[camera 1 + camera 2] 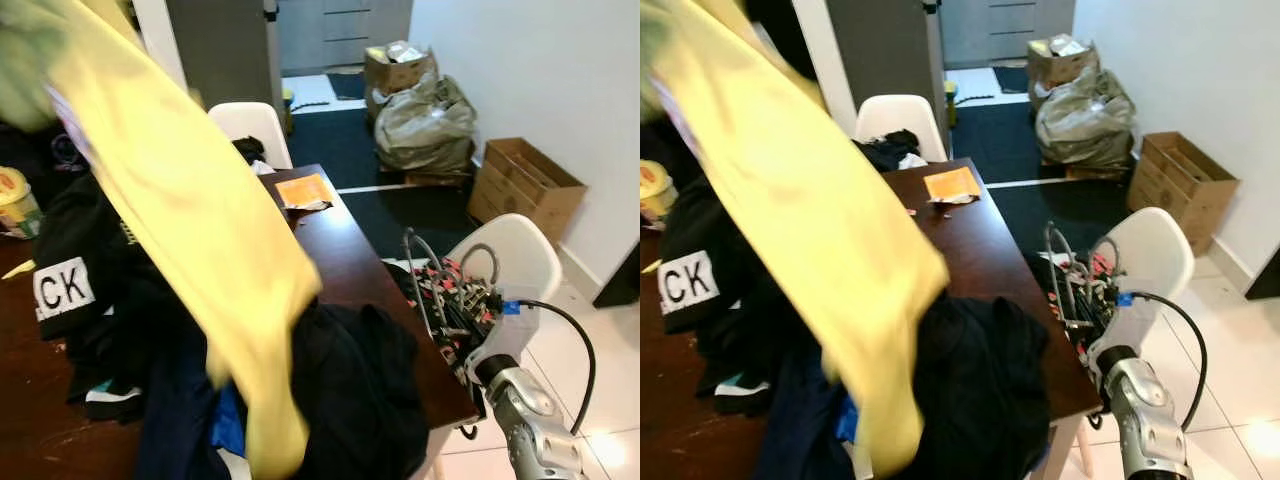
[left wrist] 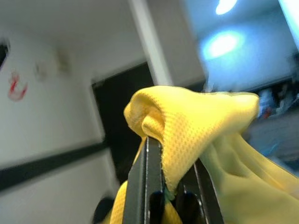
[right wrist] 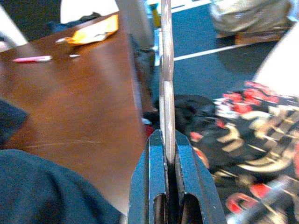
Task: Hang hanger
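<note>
Beyond the table (image 1: 360, 265), white chair (image 1: 515, 262) with dark clothes on it.

Even indoor light fills the room. The yellow cloth (image 1: 190, 220) smears with motion blur. Ceiling lamps (image 2: 223, 42) glare softly, background unfocused.

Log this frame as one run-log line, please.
left pincer: shut on yellow garment, held up over table | right pincer: shut on metal hanger beside table edge | hanger not hung
</note>
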You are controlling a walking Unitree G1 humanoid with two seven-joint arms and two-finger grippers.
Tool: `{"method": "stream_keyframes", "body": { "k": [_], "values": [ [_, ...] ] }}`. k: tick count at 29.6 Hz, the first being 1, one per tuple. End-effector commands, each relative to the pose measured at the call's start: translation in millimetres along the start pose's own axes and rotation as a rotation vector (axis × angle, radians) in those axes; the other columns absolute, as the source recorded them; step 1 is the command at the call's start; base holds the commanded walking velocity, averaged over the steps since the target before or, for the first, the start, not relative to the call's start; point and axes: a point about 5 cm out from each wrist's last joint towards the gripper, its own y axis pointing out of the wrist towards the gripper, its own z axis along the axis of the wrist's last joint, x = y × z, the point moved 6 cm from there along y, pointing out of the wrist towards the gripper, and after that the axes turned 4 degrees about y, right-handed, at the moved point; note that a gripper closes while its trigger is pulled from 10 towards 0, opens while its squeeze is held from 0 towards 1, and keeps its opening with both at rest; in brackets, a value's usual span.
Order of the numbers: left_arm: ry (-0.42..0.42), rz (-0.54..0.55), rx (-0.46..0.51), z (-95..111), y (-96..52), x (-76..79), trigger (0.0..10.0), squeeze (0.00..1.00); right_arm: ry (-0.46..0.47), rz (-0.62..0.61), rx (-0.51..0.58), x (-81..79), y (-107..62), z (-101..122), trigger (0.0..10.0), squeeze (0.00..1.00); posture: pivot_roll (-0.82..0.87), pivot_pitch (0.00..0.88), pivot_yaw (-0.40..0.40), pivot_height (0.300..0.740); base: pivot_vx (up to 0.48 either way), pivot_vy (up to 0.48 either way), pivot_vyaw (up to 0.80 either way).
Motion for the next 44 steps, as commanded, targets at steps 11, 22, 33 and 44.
{"method": "stream_keyframes", "body": {
  "k": [11,22,33,44],
  "values": [
    [-0.045,-0.151,-0.360,-126.0,-53.0,60.7,0.0,0.00,-0.001,0.013,-0.005,-3.3,-4.2,-1.1,10.0,0.00,-0.01,0.028,0.033,0.740,0.000,0.000,0.00],
    [-0.046,-0.366,-0.525,-175.2,-94.0,125.8,10.0,0.00,-0.004,0.014,-0.008,-3.1,-4.8,-1.7,10.0,0.00,-0.01,0.028,0.033,0.740,0.000,0.000,0.00],
    [0.739,-0.578,-0.863,-259.8,-179.7,90.9,10.0,0.00,0.002,0.016,-0.008,-4.5,-4.9,-2.3,10.0,0.00,-0.01,0.026,0.036,0.740,0.000,0.000,0.00],
    [0.969,-0.725,-1.059,-290.6,-234.7,48.0,10.0,0.00,0.013,0.016,-0.002,-6.1,-5.8,-1.8,10.0,0.00,0.00,0.033,0.049,0.740,0.000,0.000,0.00]
  ]
}}
